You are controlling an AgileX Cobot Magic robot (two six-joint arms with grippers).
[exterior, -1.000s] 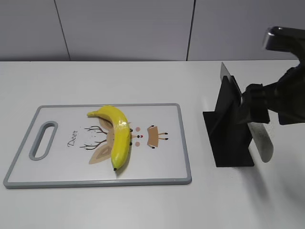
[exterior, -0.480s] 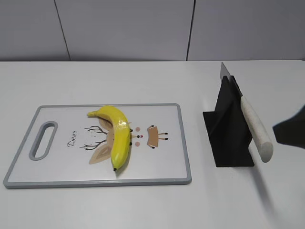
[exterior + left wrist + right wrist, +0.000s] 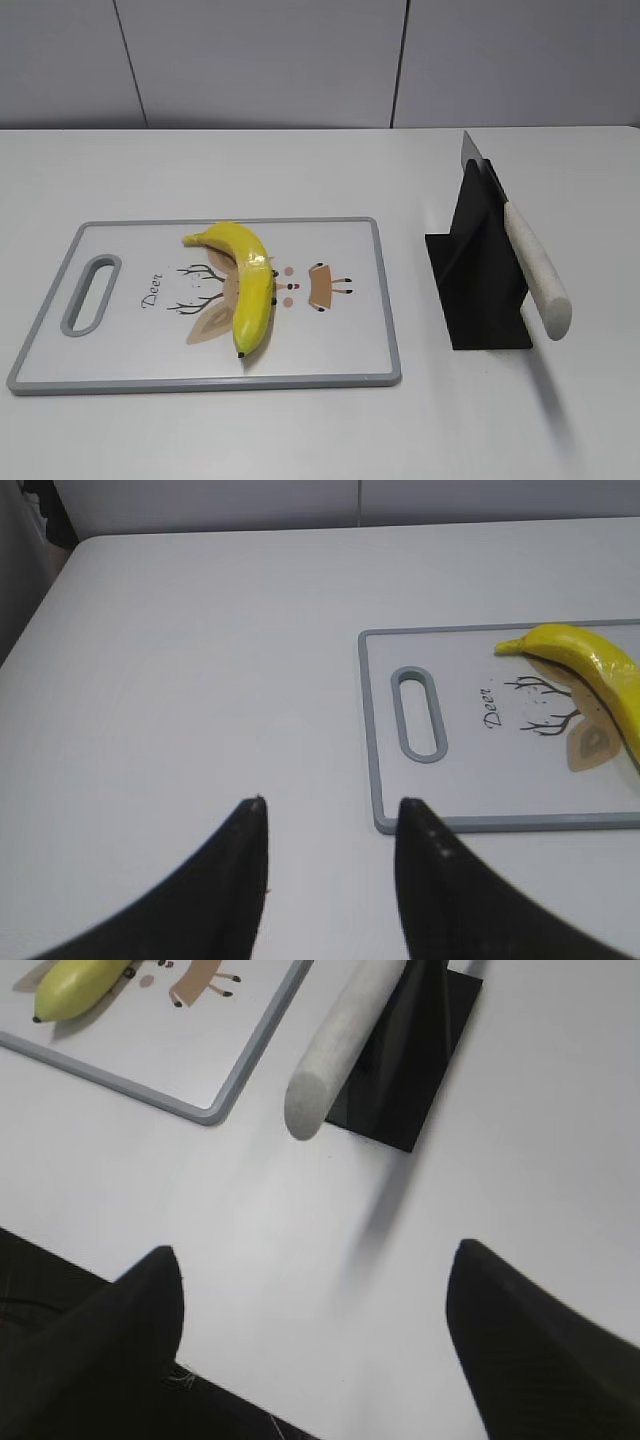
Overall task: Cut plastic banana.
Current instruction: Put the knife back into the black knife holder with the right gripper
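Observation:
The plastic banana (image 3: 248, 280) lies curved on the white cutting board (image 3: 120, 355), across its deer print. It also shows in the left wrist view (image 3: 590, 665) and the right wrist view (image 3: 75, 982). A knife with a speckled white handle (image 3: 535, 270) rests in a black stand (image 3: 480, 290) to the right of the board; its handle shows in the right wrist view (image 3: 335, 1050). My left gripper (image 3: 330, 810) is open and empty over bare table left of the board. My right gripper (image 3: 315, 1260) is open and empty, near the table's front edge below the knife. Neither arm shows in the exterior view.
The cutting board has a grey rim and a handle slot (image 3: 90, 293) at its left end. The white table (image 3: 300, 170) runs back to a grey panelled wall. The table's front edge shows dark in the right wrist view (image 3: 60, 1280).
My right arm was at the knife handle one second ago; it has drawn back to the right and out of the exterior view. The knife stays in its stand. The banana has not moved.

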